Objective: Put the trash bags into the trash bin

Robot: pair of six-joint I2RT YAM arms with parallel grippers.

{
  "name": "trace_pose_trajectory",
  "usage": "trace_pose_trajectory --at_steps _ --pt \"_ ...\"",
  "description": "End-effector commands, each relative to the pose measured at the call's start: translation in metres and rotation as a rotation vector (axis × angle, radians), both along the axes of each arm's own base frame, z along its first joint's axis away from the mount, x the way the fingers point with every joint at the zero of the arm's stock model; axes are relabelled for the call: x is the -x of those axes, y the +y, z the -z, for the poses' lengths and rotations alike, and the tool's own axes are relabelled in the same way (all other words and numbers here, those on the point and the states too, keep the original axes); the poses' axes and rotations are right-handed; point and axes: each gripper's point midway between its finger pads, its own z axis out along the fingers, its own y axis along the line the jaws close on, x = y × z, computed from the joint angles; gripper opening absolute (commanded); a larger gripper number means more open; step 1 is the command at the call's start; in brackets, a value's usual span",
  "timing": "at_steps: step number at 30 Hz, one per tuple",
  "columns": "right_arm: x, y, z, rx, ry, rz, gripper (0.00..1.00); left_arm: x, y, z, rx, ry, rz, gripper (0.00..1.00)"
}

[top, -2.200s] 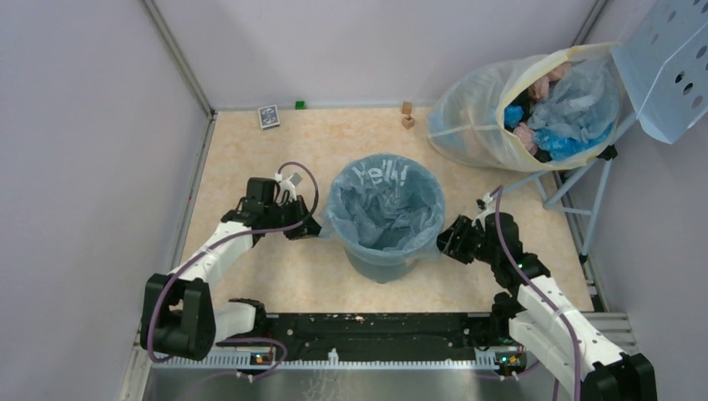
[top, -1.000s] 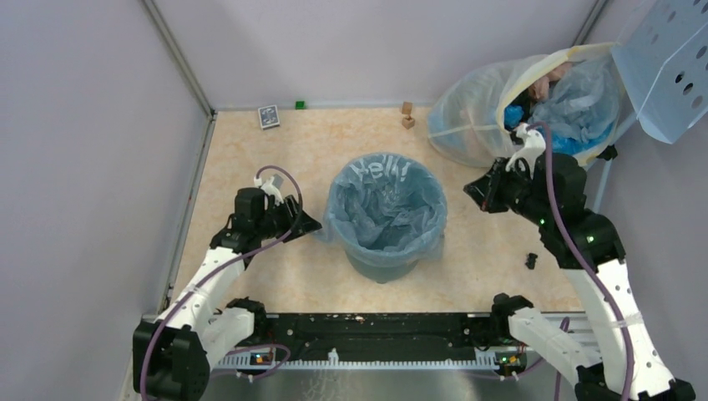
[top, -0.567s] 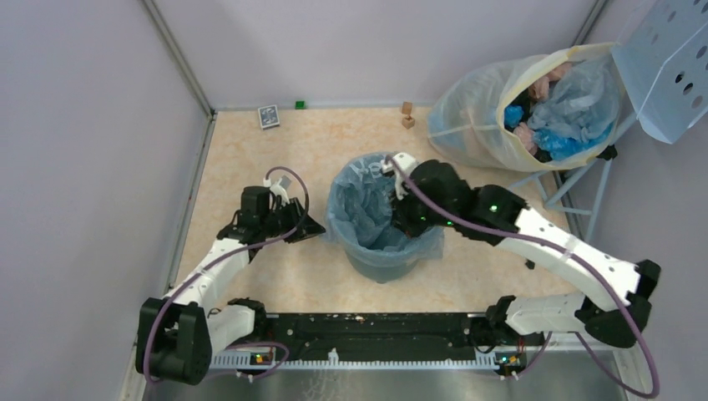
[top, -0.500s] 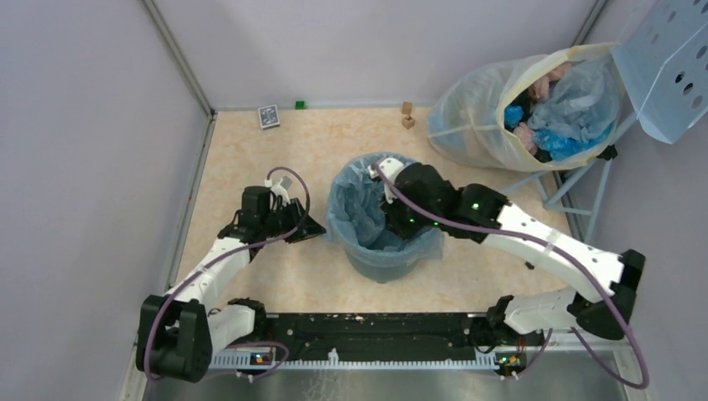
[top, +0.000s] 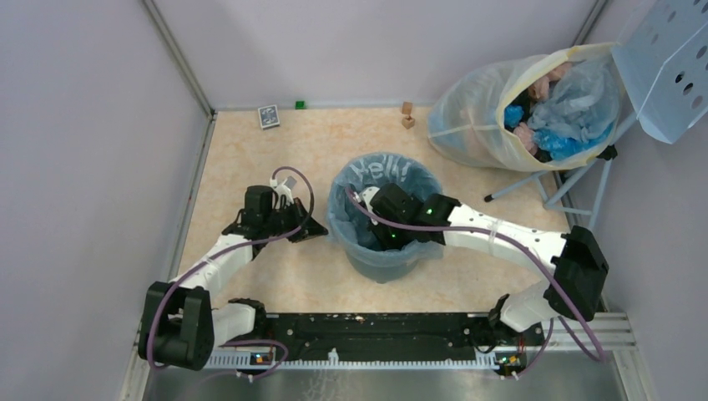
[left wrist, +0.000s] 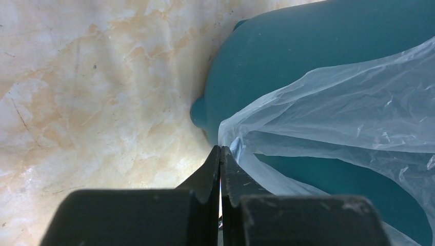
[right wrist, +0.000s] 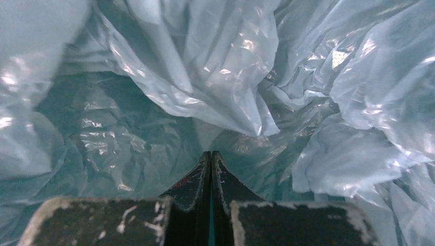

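Observation:
The dark-teal trash bin [top: 384, 269] stands mid-floor, lined with the pale-blue trash bag [top: 392, 177], whose hem with white lettering is folded over the rim. My left gripper [top: 320, 233] sits at the bin's left side. In the left wrist view its jaws [left wrist: 220, 147] are shut, and the trash bag [left wrist: 349, 102] hem runs down into the very tips, against the trash bin [left wrist: 308, 41] wall. My right gripper [top: 380, 240] reaches down inside the bin. It is shut [right wrist: 211, 152] with nothing held, facing the crinkled trash bag [right wrist: 205, 66] lining.
A big yellowish sack [top: 488, 113] stuffed with blue and pink bags leans at the back right, under a perforated blue panel [top: 664, 67] on a metal stand [top: 543, 180]. A card box [top: 268, 116], a green cube [top: 300, 104] and wooden blocks [top: 407, 114] lie along the back wall.
My right arm swung from beside the sack over to the bin and pushed down inside the bag. My left jaws closed at the bag's hem; that arm barely moved.

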Motion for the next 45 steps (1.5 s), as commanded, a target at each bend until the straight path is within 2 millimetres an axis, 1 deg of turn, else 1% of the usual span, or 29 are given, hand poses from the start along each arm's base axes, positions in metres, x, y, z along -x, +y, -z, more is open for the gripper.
trace_pose_trajectory --at_steps 1,8,13,22,29,35,37,39,41,43,45 --pt "-0.003 0.008 0.008 -0.072 0.033 0.015 0.0 -0.004 -0.002 -0.004 0.012 -0.055 0.02 0.0" --pt "-0.008 -0.003 0.044 0.01 0.107 0.053 0.0 -0.006 -0.002 -0.001 0.017 -0.049 0.022 0.0" --pt "-0.006 -0.008 0.067 0.072 0.146 0.06 0.0 -0.006 -0.005 -0.001 0.024 -0.043 0.033 0.0" --pt "0.003 -0.013 0.105 0.123 0.251 0.059 0.0 -0.007 -0.008 -0.001 0.023 -0.042 0.044 0.0" --pt "0.009 -0.015 0.128 0.171 0.314 0.05 0.0 -0.008 -0.01 -0.005 0.029 -0.048 0.054 0.0" --pt "0.012 -0.016 0.146 0.226 0.363 0.047 0.0 -0.009 -0.011 -0.016 0.035 -0.07 0.057 0.0" --pt "0.009 -0.015 0.151 0.247 0.367 0.051 0.0 -0.01 -0.011 -0.02 0.035 -0.077 0.058 0.0" --pt "0.006 -0.013 0.15 0.238 0.354 0.059 0.0 -0.011 -0.01 -0.021 0.03 -0.081 0.057 0.0" --pt "0.001 -0.009 0.142 0.214 0.328 0.065 0.0 -0.011 -0.01 -0.019 0.026 -0.077 0.059 0.0" --pt "-0.005 -0.005 0.13 0.183 0.291 0.07 0.0 -0.011 -0.01 -0.018 0.027 -0.07 0.064 0.0" --pt "-0.011 -0.002 0.113 0.14 0.241 0.077 0.0 -0.011 -0.011 -0.017 0.027 -0.069 0.067 0.0"
